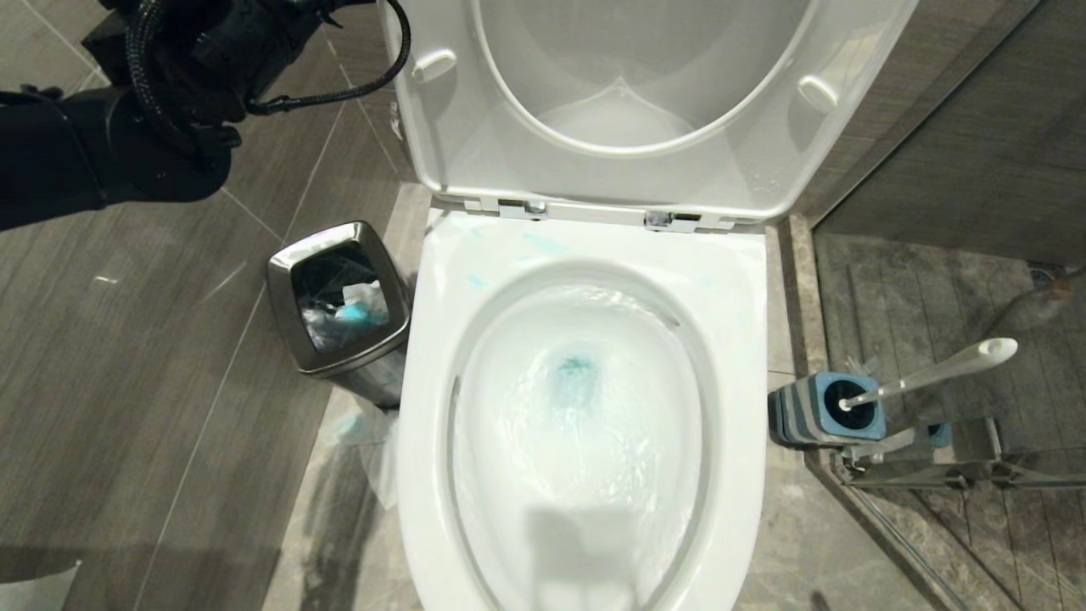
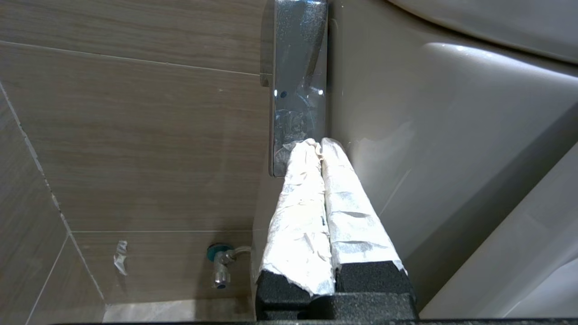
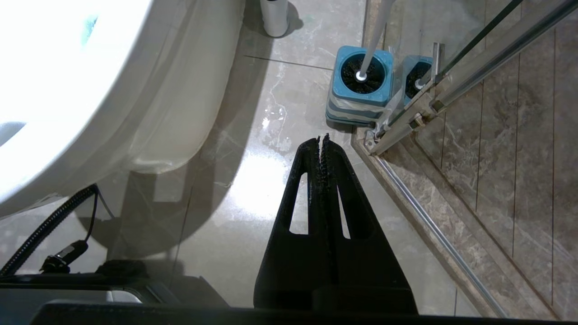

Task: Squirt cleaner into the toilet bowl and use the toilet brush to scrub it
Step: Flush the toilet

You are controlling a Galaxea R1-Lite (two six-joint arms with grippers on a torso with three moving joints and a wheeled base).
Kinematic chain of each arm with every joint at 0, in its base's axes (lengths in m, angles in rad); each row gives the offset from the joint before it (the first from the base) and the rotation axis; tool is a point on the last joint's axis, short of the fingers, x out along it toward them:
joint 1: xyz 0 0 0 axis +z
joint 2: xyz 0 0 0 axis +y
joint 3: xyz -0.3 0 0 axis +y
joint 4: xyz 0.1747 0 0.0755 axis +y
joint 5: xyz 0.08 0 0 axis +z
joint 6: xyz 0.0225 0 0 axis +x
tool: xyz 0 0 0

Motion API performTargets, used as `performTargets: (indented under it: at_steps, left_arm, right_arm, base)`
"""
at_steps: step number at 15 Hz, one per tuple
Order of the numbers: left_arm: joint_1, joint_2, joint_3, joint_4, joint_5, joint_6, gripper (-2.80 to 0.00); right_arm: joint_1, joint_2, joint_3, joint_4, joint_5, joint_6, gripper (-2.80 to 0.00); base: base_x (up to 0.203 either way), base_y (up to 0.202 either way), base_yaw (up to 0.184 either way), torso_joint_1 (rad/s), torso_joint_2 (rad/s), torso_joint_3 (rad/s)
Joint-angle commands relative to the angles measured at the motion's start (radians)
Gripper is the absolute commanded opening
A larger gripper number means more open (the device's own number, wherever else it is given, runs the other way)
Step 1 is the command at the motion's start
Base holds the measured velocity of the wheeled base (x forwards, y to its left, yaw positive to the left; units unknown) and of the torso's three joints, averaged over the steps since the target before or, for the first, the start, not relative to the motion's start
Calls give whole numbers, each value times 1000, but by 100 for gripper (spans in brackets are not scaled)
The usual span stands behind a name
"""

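Observation:
The white toilet bowl (image 1: 428,365) stands with seat and lid (image 1: 755,144) raised. Water swirls inside it, with turquoise cleaner (image 1: 575,373) at the centre and pale blue smears (image 1: 543,244) on the back rim. The toilet brush (image 1: 942,371) stands in its blue-and-grey holder (image 1: 819,412) on the floor to the bowl's right; its black bristles (image 3: 352,72) show in the holder's mouth. My left arm (image 1: 127,110) reaches up at the far left. My left gripper (image 2: 319,143), wrapped in white, is shut with its tips at a chrome plate (image 2: 298,67) on the tank's side. My right gripper (image 3: 323,139) hangs shut and empty over the floor, short of the holder.
A steel waste bin (image 1: 339,297) stands left of the bowl, with a white bag (image 1: 373,450) on the floor beside it. A glass shower door and its metal frame (image 1: 959,467) run right behind the holder. A water valve (image 2: 221,266) sits low on the wall.

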Motion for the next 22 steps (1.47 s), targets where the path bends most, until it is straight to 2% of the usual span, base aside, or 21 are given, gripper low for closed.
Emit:
performTargets:
  at_steps: [1, 9, 16, 19, 22]
  left_arm:
    - [6, -39, -1, -9, -1, 0, -280]
    - [34, -160, -1, -41, -24, 35, -280]
    - [54, -297, 1, -32, -14, 33, -280]
    - [67, -369, 1, 30, -14, 33, -280]
    - [79, -442, 3, 171, -20, 28, -280]
  right_arm:
    - [0, 1, 1, 0, 0, 0, -280]
    - [0, 1, 0, 0, -1, 0, -280]
    - [0, 1, 1, 0, -1, 0, -280]
    - [0, 1, 0, 0, -1, 0, -280]
    - [0, 1, 0, 0, -1, 0, -280]
  base:
    - [0, 0, 0, 0, 0, 0]
    - [0, 0, 0, 0, 0, 0]
    - [0, 0, 0, 0, 0, 0]
    - [0, 0, 0, 0, 0, 0]
    - [0, 0, 0, 0, 0, 0]
